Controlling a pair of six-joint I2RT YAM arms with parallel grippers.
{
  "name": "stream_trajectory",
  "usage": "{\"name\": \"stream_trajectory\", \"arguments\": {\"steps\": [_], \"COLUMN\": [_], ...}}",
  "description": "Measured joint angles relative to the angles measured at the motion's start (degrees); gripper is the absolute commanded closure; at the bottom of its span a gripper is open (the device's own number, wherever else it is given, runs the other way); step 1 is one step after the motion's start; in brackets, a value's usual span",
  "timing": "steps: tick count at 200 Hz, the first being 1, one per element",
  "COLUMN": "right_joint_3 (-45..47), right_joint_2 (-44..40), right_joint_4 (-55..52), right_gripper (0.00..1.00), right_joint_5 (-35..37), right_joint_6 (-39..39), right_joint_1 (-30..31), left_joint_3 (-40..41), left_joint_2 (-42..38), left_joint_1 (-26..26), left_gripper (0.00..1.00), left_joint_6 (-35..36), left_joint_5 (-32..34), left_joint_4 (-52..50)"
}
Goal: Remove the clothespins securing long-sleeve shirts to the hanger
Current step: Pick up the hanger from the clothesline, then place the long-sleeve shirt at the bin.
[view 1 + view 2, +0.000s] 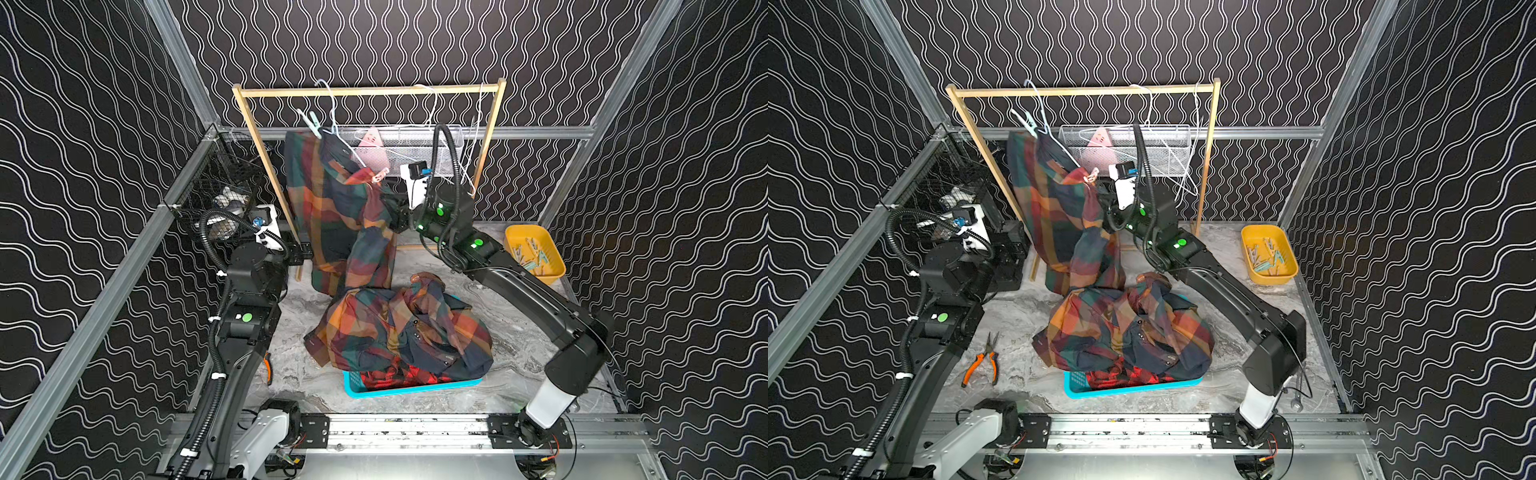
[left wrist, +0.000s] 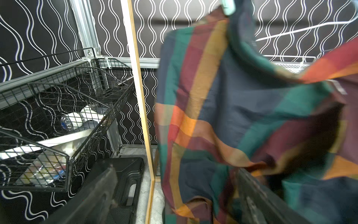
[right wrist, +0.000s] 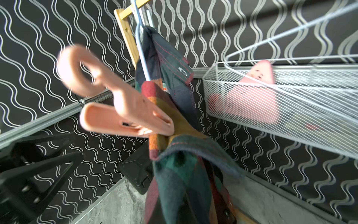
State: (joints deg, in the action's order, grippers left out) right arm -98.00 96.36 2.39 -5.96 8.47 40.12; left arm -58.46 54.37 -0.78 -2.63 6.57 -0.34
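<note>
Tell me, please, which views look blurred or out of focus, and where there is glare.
Right wrist view: the pink clothespin is smeared, worst at its ring end. Left wrist view: the hanging checked shirt is soft, the black wire basket sharper. Both top views: sharp, with glare on the front metal plate.

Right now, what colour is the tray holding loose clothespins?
Yellow; the plastic tray shows best in a top view.

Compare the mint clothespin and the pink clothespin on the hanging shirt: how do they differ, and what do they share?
Colour: the mint clothespin is pale teal, the pink clothespin salmon. Height: the mint clothespin sits high, at the shirt's raised shoulder; the pink clothespin sits lower, where the shirt droops toward the right arm. Both are clipped onto the hanging shirt.
</note>
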Motion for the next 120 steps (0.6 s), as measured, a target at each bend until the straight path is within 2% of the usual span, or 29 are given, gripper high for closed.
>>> {"name": "stream_trajectory", "arguments": {"steps": [50, 79, 120], "right_joint_3": [9.5, 9.9, 7.7], "right_joint_2": [-9.8, -12.7, -16.3], "right_joint_4": [1.8, 2.1, -0.2], "right_gripper": [1.00, 1.00, 1.00], "right_joint_5": [-7.6, -13.2, -24.5], "right_joint_6": [2.1, 2.8, 1.5], "right_joint_1": [-5.4, -7.8, -9.0], "left_joint_3": [0.0, -0.3, -1.5], "left_joint_2": [4.7, 8.7, 11.0], "left_joint_1": [0.9, 1.3, 1.4], "left_gripper": [0.01, 0.01, 0.01], "left_joint_6": [-0.1, -0.1, 0.0], "left_joint_5": [-3.3, -6.2, -9.0], "left_joint_4": [2.5, 4.2, 7.3]}}
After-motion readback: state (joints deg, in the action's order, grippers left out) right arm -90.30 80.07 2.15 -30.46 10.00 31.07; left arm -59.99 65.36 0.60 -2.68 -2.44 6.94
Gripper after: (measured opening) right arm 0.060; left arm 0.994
